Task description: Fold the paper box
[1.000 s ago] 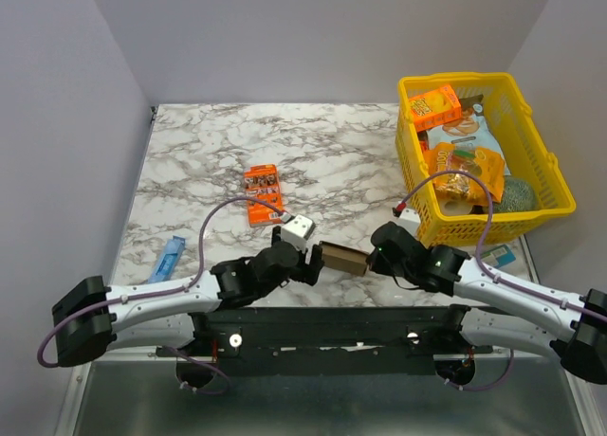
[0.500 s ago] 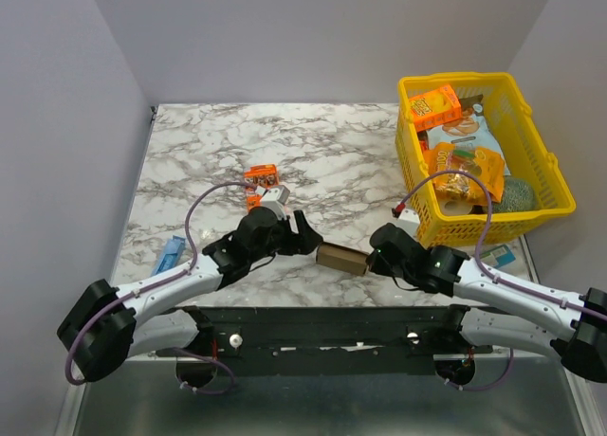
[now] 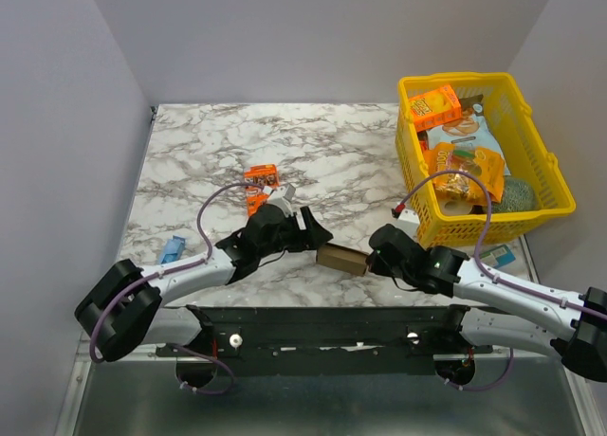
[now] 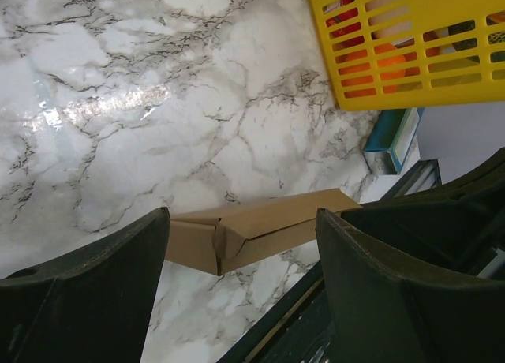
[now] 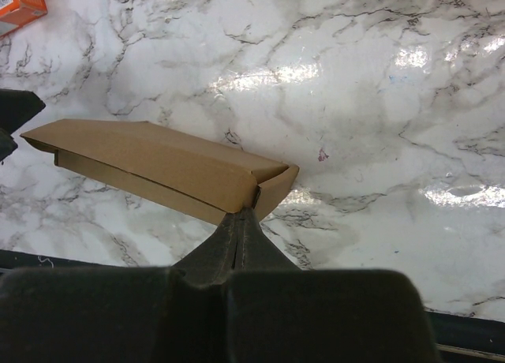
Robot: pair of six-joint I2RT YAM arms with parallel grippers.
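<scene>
Nearest the arms' bases, the paper box is found at the front of the marbled surface, between the two pincers. It is seen as a long, flat, plain brown carton, partly folded, with one top panel creased over its length.

The right pincer is closed tight, and its tips are met on the edge of the box's right end, so that end is pinched. The left pincer is spread wide, with one finger to either side of the box's left end. No contact with the cardboard can be made out in the left wrist view.

A blue packet is laid near the left edge, well apart from the box. Farther back, just behind the left pincer, an orange printed snack box is partly hidden by the arm. At the far right a yellow basket is set, filled with snack packs.
</scene>
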